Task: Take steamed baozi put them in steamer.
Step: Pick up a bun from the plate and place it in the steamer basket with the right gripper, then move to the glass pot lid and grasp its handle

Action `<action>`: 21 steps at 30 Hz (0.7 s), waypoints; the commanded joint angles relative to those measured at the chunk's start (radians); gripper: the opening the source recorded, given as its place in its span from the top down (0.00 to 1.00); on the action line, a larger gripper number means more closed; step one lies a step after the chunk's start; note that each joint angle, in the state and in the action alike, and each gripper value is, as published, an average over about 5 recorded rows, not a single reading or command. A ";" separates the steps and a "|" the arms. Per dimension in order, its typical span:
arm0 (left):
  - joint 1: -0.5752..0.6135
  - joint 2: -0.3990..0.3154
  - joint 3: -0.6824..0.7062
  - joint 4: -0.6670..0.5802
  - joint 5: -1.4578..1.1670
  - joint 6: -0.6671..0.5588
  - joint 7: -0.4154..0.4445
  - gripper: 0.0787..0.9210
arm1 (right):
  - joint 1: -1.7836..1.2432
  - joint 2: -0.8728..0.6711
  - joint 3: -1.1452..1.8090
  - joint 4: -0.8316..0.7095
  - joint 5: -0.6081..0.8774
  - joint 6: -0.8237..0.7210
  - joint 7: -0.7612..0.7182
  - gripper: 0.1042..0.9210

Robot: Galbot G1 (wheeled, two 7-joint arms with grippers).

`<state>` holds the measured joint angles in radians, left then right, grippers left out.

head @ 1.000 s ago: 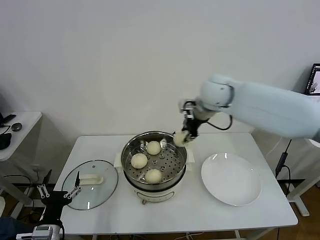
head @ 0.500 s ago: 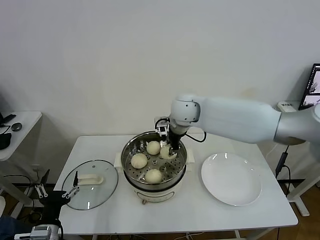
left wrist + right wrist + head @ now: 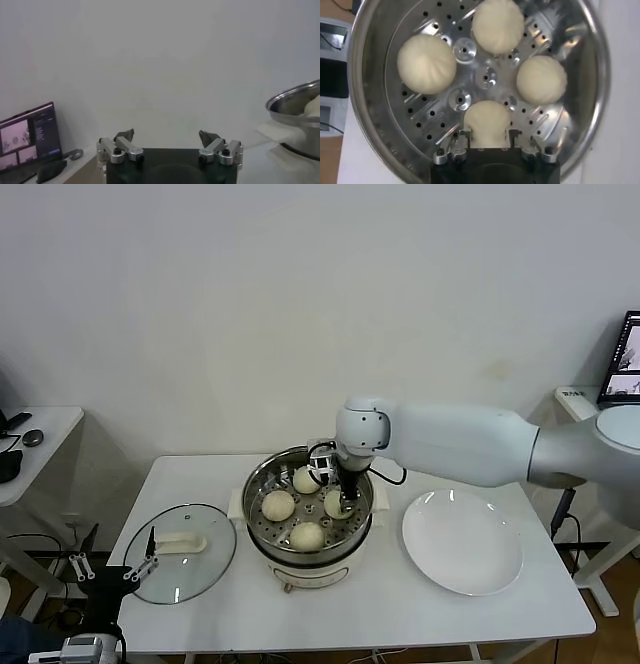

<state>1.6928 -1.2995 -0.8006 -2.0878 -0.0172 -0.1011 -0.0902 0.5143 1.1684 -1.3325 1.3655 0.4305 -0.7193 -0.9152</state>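
The steamer (image 3: 256,484) stands mid-table, and its perforated tray (image 3: 485,77) holds all the steamed baozi in view. Three buns (image 3: 426,64) (image 3: 498,25) (image 3: 541,79) lie free on it. Another bun (image 3: 486,120) rests on the tray between the fingers of my right gripper (image 3: 490,134), which reaches down inside the pot (image 3: 345,502). Its fingers stand open, just off the bun's sides. My left gripper (image 3: 167,136) is parked well above table height, off the table's left front corner (image 3: 112,569), open and empty.
A flat white plate (image 3: 462,541) lies bare to the right of the steamer. The glass lid (image 3: 180,549) with its white handle lies to the steamer's left. A small side table (image 3: 40,429) stands at the far left.
My right arm carried a bun from above the steamer's right rim down onto the tray. Its fingers then parted from the bun. The left arm stayed put.
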 commanded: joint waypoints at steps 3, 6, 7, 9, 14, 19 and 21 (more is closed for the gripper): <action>-0.001 0.001 -0.001 0.004 -0.002 -0.001 -0.001 0.12 | 0.020 -0.068 0.086 0.042 0.001 -0.006 0.022 0.26; -0.001 0.003 -0.003 0.007 -0.003 -0.002 -0.001 0.12 | 0.038 -0.141 0.157 0.113 0.019 -0.006 0.038 0.17; -0.001 0.005 -0.004 0.008 -0.003 -0.003 -0.001 0.12 | 0.043 -0.170 0.178 0.142 0.027 -0.006 0.046 0.15; -0.001 0.006 -0.007 0.009 -0.004 -0.003 -0.001 0.12 | 0.046 -0.232 0.220 0.205 0.049 -0.006 0.080 0.13; -0.005 0.004 -0.010 0.007 -0.008 -0.003 0.000 0.12 | -0.093 -0.400 0.364 0.362 0.136 0.052 0.399 0.12; -0.003 -0.001 -0.006 0.004 -0.006 -0.004 0.000 0.12 | -0.617 -0.613 0.737 0.492 0.065 0.234 0.715 0.12; -0.001 -0.003 -0.005 0.002 -0.003 -0.004 0.001 0.12 | -0.901 -0.649 0.968 0.506 -0.049 0.345 0.763 0.12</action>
<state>1.6908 -1.3014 -0.8075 -2.0833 -0.0222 -0.1051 -0.0905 0.3855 0.8454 -1.0012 1.6399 0.5027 -0.6482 -0.6116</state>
